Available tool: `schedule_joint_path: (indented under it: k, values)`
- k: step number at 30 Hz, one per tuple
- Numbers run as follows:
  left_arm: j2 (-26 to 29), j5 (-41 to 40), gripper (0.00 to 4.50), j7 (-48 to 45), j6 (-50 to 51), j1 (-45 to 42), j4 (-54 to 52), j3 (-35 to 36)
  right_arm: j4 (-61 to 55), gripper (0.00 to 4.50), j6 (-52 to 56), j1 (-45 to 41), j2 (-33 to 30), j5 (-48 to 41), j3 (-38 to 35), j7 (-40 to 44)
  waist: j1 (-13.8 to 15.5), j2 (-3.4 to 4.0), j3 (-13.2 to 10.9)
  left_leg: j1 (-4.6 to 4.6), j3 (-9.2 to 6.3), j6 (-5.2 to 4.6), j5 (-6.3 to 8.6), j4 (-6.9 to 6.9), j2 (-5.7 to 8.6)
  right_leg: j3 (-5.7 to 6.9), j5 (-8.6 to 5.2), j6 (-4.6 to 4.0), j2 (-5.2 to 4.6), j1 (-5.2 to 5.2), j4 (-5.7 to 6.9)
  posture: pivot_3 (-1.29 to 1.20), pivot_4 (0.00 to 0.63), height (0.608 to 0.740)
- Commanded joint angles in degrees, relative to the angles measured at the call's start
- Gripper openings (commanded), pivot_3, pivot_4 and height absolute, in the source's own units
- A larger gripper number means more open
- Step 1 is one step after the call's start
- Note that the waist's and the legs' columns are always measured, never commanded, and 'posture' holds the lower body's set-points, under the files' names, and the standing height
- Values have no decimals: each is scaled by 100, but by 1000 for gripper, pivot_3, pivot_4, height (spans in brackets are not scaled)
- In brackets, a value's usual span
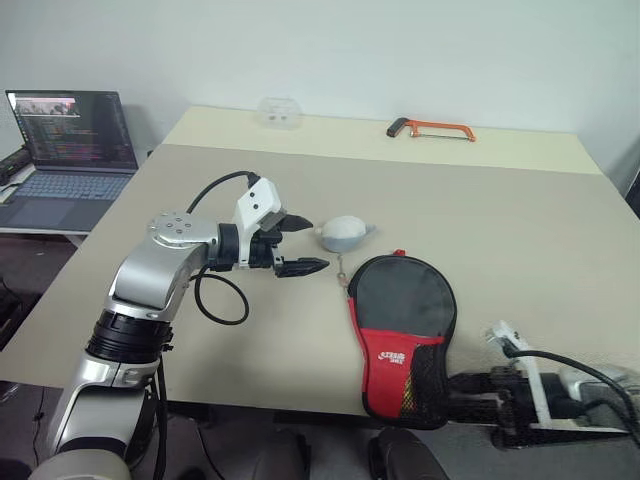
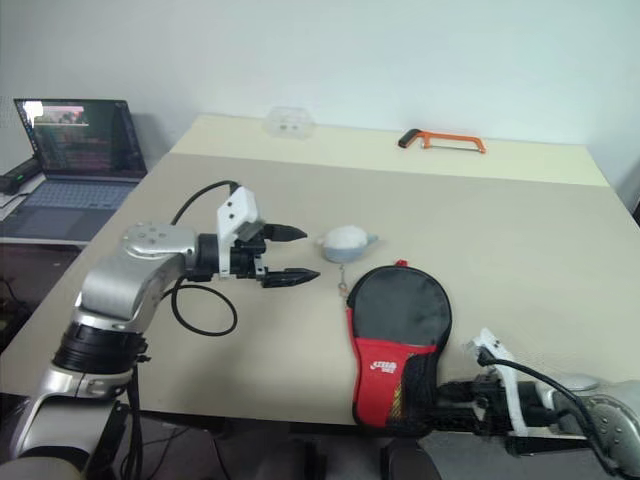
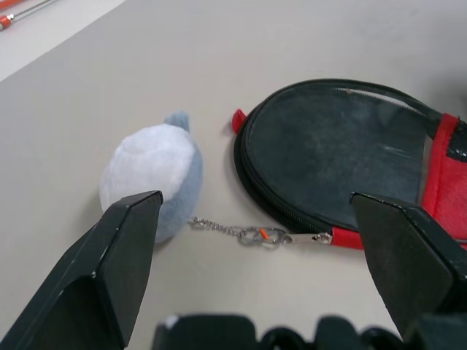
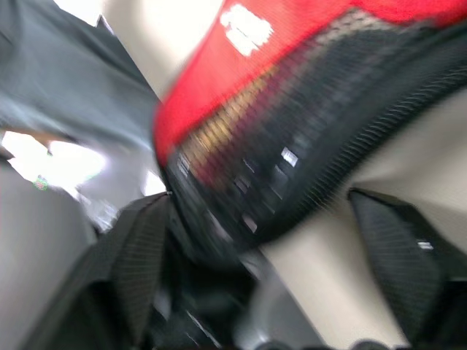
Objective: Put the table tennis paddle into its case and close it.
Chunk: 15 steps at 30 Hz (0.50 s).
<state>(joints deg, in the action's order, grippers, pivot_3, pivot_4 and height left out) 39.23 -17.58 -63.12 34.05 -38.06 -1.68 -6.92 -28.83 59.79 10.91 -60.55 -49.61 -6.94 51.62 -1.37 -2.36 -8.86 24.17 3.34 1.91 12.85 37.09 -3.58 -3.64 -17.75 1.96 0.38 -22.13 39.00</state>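
The case (image 1: 402,330), black above and red below with a mesh pocket, lies flat by the table's (image 1: 520,230) near edge. The table tennis paddle's dark face (image 3: 343,149) shows through the case's clear side, and its striped handle (image 1: 406,396) shows through the mesh. My left gripper (image 1: 300,245) hovers open over the table, left of the case, with nothing between its fingers. My right gripper (image 1: 462,393) is at the table's edge by the case's mesh end (image 4: 314,168). Its fingers stand apart, so it is open.
A small grey plush toy (image 1: 342,234) lies just beyond the case, joined by a short chain (image 3: 241,233) to the zip pull. An orange hacksaw (image 1: 432,128) and a clear box (image 1: 280,112) sit at the far side. A laptop (image 1: 70,150) stands off to the left.
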Motion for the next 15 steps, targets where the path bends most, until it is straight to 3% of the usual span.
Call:
schedule_joint_path:
  k: [1, 4, 6, 9, 15]
  values:
    - [67, 46, 4500, 24, -187, -154, 48, 89, 210, 4463, -640, -73, -411, 458, -855, 373, 0, -7, -4, 0, 1, 0, 0, 1, -1, 0, 0, 0, 0, 0, 0, 0, 150, 740]
    - [21, 152, 4500, 202, -305, -244, 274, 139, 288, 4463, -681, -990, -399, 238, -1427, 101, -44, 1, -11, -10, 3, 0, -1, 1, -2, -1, 2, 0, 4, 0, 7, 0, 150, 740]
    - [-130, 299, 4500, 490, -398, -390, 546, 145, 257, 4463, -677, -1888, -75, 209, -1295, -441, -61, 5, -15, -21, 4, -1, -2, -2, -4, -5, 2, 1, 11, 1, 8, 0, 150, 740]
    - [-393, 525, 4500, 830, -564, -656, 967, 48, 81, 4463, -912, -2815, 814, 789, -320, -1272, -59, -3, -13, -28, -6, -1, -3, -3, -14, -18, 4, -2, 25, 6, 8, 0, 150, 740]
    - [-795, 752, 4500, 987, -727, -905, 1345, -140, 175, 4463, -2240, -2812, 2350, 2521, 1623, -2017, -6, 10, -16, 29, -1, 1, -4, -2, -11, -16, 4, -8, 20, -38, 8, 0, 150, 740]
